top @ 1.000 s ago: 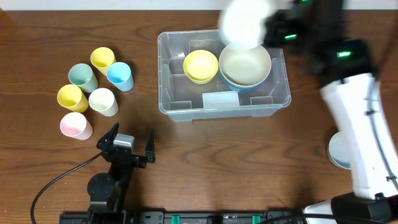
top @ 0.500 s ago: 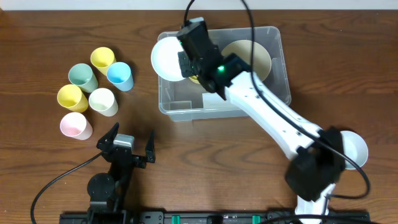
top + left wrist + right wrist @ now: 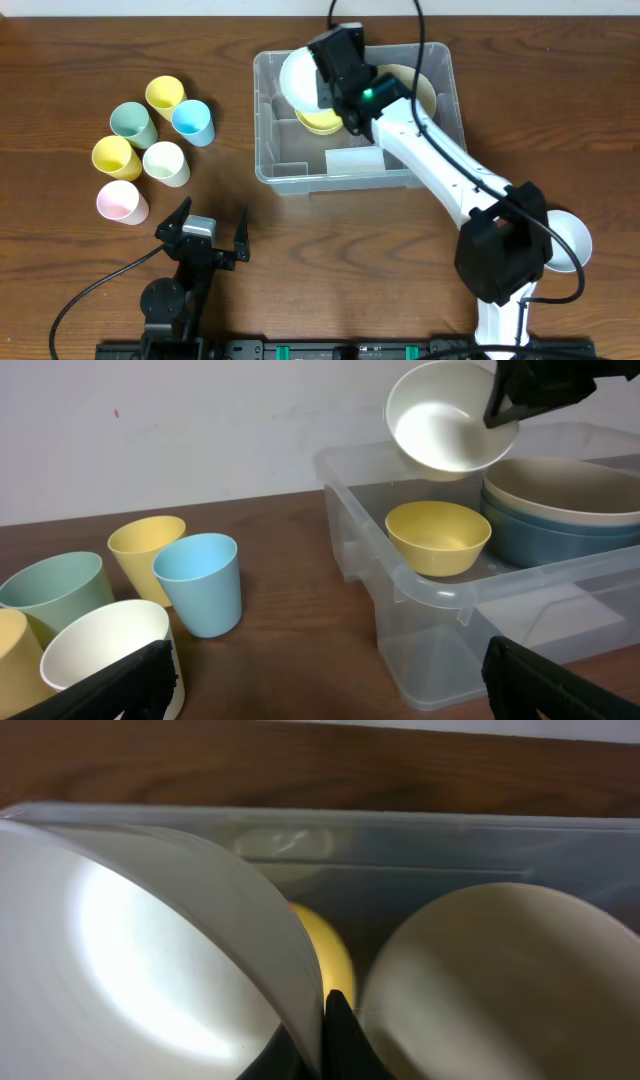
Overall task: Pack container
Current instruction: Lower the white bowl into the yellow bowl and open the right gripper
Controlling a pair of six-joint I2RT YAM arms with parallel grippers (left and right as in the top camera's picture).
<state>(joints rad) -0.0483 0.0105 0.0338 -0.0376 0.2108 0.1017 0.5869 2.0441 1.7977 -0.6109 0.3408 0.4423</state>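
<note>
The clear container stands at the table's upper middle; it also shows in the left wrist view. Inside lie a yellow bowl and a cream bowl stacked on a blue one. My right gripper is shut on the rim of a white bowl, holding it tilted above the yellow bowl; the white bowl fills the left part of the right wrist view. My left gripper is open and empty near the table's front, left of the container.
Several coloured cups stand at the left: yellow, green, blue, yellow, white, pink. Another white bowl sits at the right edge beside the right arm's base.
My right gripper swung the white bowl from above the container's far right to its left edge, then a little right and over the yellow bowl. The left arm has not moved.
</note>
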